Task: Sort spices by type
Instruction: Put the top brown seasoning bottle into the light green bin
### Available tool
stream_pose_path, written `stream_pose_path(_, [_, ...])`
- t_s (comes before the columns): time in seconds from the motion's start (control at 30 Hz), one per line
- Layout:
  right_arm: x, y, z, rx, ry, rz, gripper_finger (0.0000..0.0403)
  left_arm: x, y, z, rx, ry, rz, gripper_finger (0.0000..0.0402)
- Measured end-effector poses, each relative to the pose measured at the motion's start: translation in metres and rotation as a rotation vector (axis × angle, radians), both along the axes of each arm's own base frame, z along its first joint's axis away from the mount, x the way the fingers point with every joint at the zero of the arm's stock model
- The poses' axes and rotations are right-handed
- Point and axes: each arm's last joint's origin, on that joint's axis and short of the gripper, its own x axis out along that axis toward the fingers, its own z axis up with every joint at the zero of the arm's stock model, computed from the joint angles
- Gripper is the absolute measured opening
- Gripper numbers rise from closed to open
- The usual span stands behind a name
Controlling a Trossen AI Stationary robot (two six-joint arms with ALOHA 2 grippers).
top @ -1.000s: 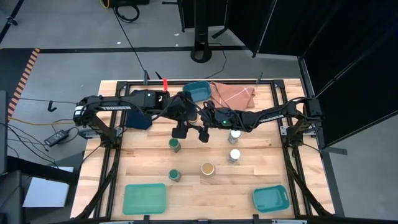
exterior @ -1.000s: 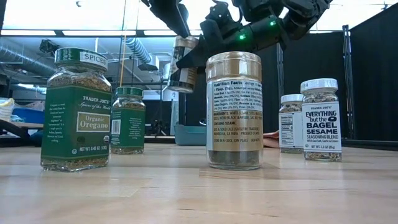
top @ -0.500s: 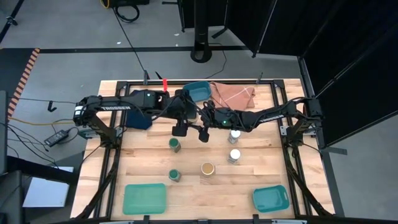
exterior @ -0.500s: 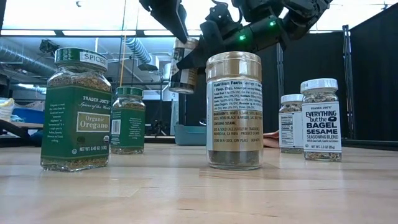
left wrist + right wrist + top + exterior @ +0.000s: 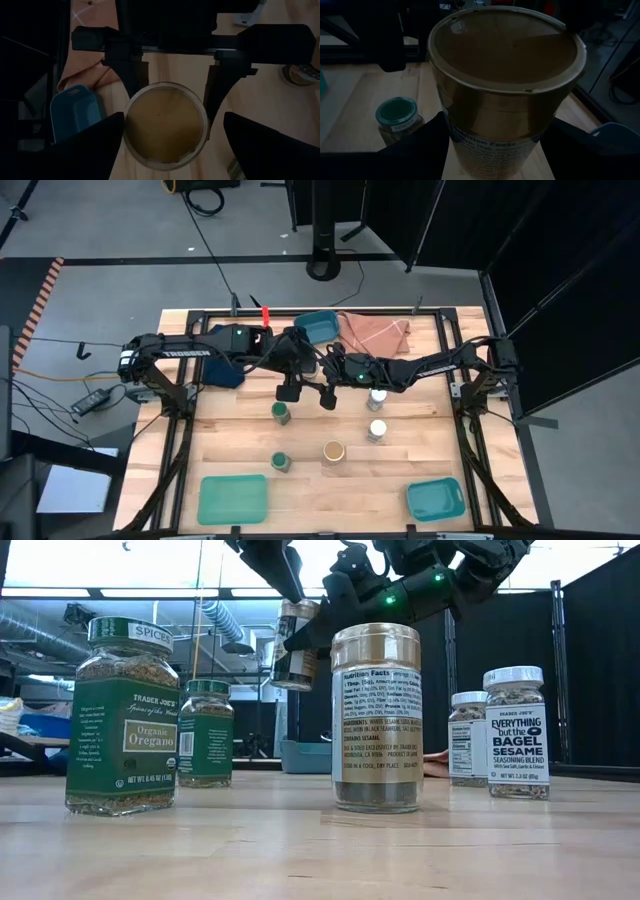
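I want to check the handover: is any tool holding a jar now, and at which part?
The right tool holds the tan-lidded spice jar in the air, by the sides of its glass body. The left tool is open and grips nothing.

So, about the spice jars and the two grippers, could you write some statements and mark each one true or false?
1. Two green-lidded jars stand on the table. True.
2. Both tan-lidded jars stand on the table. False: one tan-lidded jar is held in the air by the right gripper.
3. The left gripper is shut on a jar. False: its fingers stand open beside the raised jar.
4. Two white-lidded jars stand on the table. True.
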Motion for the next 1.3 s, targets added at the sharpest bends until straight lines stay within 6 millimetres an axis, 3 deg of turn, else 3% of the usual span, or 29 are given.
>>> stream_pose_path(0.33, [0.0002, 0.001, 0.0005, -0.005, -0.004, 0.001, 0.0278, -0.0001, 0.003, 0.0001, 0.043, 0.003, 0.031, 0.0347])
stream_pose_path(1.3, [0.0003, 0.0055, 0.0009, -0.01, -0.003, 0.018, 0.0278, -0.0002, 0.0085, -0.0012, -0.059, 0.003, -0.026, 0.0347])
